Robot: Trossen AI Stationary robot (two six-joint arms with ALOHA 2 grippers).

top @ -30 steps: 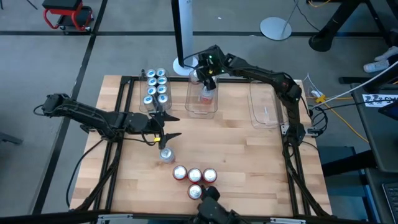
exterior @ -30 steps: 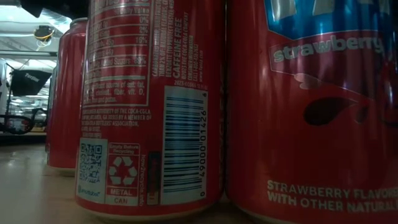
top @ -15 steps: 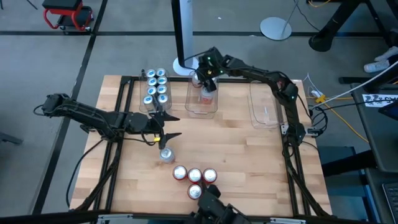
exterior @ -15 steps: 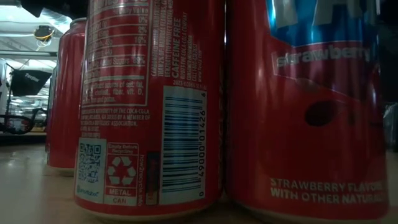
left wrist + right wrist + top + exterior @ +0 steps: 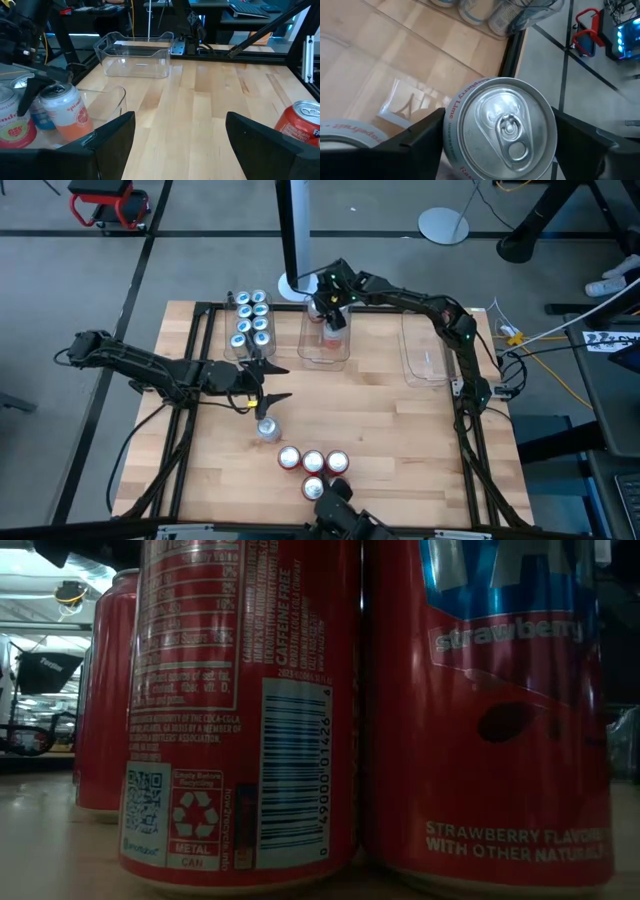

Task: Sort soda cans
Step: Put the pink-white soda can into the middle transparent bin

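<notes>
right wrist view alone shows the can's (image 5: pixel 501 126) silver top.

Even overhead light, dim blurred low view

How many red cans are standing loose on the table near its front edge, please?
4: three in a row, one in front of them. Others may be hidden.

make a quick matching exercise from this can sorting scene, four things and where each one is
Things:
1. blue cans
2. red cans
3. right gripper
4. left gripper

Places:
A. clustered on the table's near edge
B. packed in the left tub
C. open above the bare wood, by a lone can
D. over the middle tub, around a can

Pairs: 1-B, 2-A, 3-D, 4-C
</notes>
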